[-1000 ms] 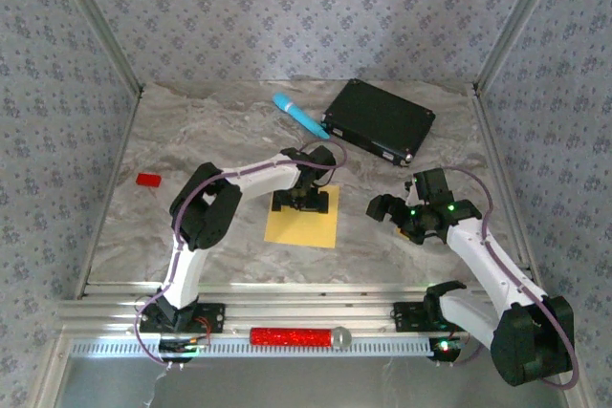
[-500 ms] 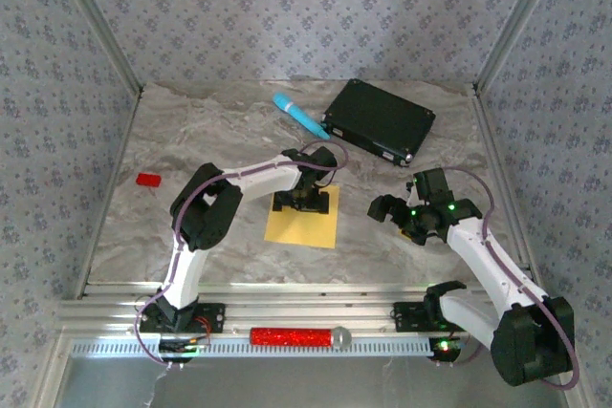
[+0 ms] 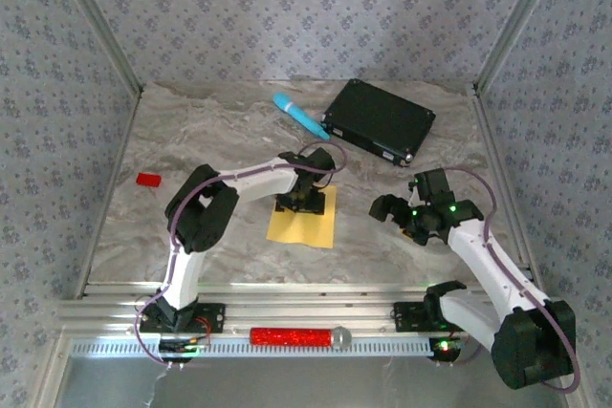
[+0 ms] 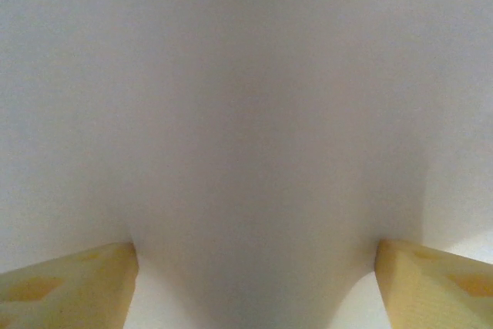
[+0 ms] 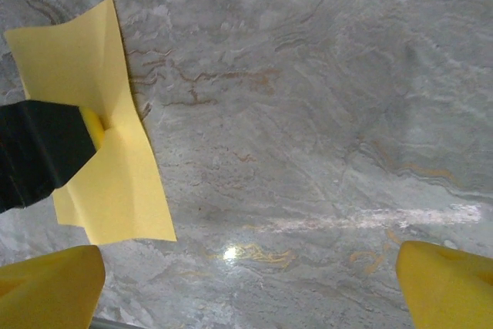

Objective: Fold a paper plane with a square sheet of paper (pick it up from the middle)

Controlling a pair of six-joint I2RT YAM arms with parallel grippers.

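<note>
The square sheet of paper lies yellow on the marble table, near the middle. My left gripper points straight down onto the sheet's far half, jaws apart and both tips on the paper. In the left wrist view the yellow fingertips frame a pale blurred surface very close to the camera, around my left gripper. The right wrist view shows the sheet puckered into a ridge where a left fingertip presses. My right gripper hovers open to the right of the sheet, nothing between its fingers.
A black flat box sits at the back right, with a light-blue cylinder just left of it. A small red block lies at the far left. Patterned walls close in the table on three sides.
The left gripper's jaws have drawn somewhat closer together on the sheet, which now looks a little narrower and puckered. The right arm has stayed where it was.
</note>
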